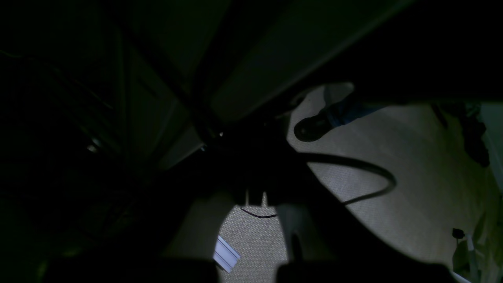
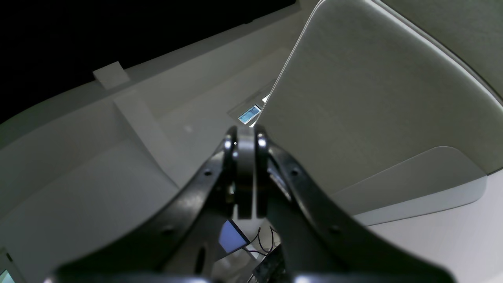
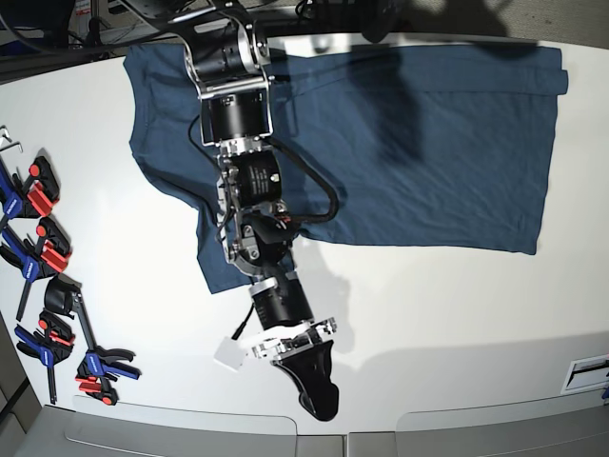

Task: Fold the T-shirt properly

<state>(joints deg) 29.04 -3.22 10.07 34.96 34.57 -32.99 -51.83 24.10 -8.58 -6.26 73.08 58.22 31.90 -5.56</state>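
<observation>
The dark navy T-shirt (image 3: 409, 143) lies spread flat across the far half of the white table (image 3: 457, 324), with one sleeve (image 3: 221, 267) reaching toward the front. My right arm stretches over that sleeve. Its gripper (image 3: 319, 400) hangs past the shirt, above bare table near the front edge. In the right wrist view the black fingers (image 2: 230, 145) of this gripper (image 2: 245, 135) are pressed together with nothing between them. The left wrist view is very dark. It shows the left gripper (image 1: 257, 198) only as a silhouette over carpet, and no shirt. The left arm does not show in the base view.
Several blue, red and black clamps (image 3: 43, 257) lie along the table's left edge. A small white block (image 3: 229, 354) sits beside my right wrist. A label (image 3: 585, 371) is at the front right edge. A black cable (image 1: 365, 177) loops over beige carpet (image 1: 412, 188) in the left wrist view.
</observation>
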